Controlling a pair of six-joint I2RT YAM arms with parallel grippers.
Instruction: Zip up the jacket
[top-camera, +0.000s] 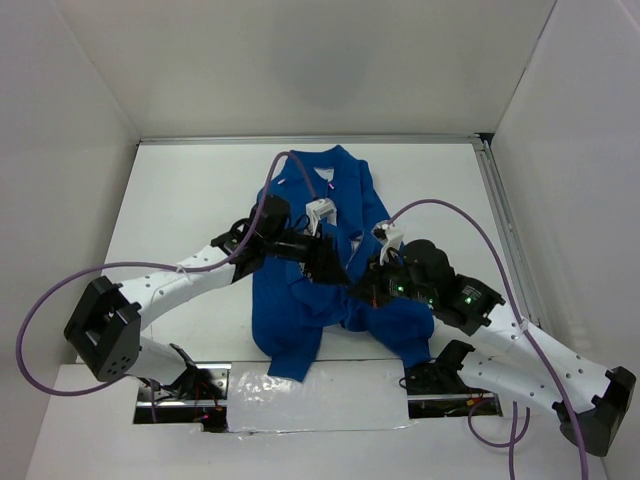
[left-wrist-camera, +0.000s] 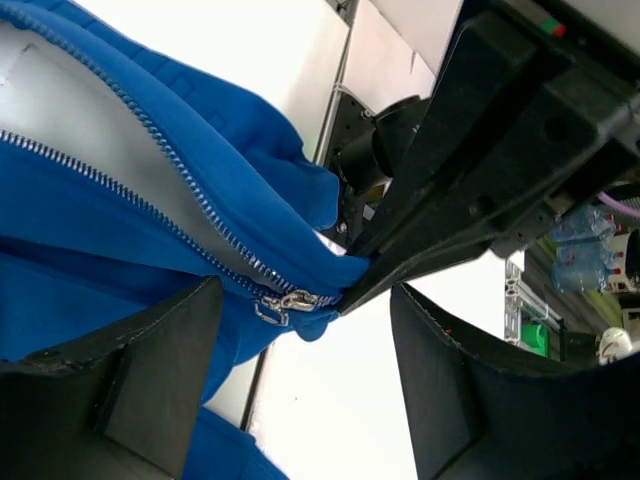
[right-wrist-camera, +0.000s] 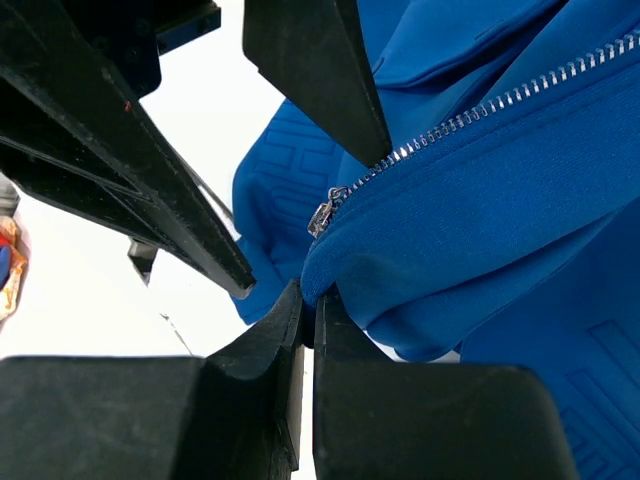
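The royal-blue jacket (top-camera: 330, 250) lies on the white table with its front partly open, pale lining showing between the zipper rows (left-wrist-camera: 110, 150). The silver zipper slider (left-wrist-camera: 290, 302) sits low, near the hem. My left gripper (left-wrist-camera: 305, 292) is open, one finger on each side of the slider, not touching it. My right gripper (right-wrist-camera: 308, 300) is shut on the jacket's bottom hem just below the slider (right-wrist-camera: 322, 215). From above, both grippers meet over the lower front, left (top-camera: 325, 262) and right (top-camera: 356, 290).
White walls enclose the table (top-camera: 180, 190) on three sides. A metal rail (top-camera: 505, 230) runs along the right edge. A clear plastic sheet (top-camera: 310, 400) lies at the near edge between the arm bases. Purple cables loop from both arms.
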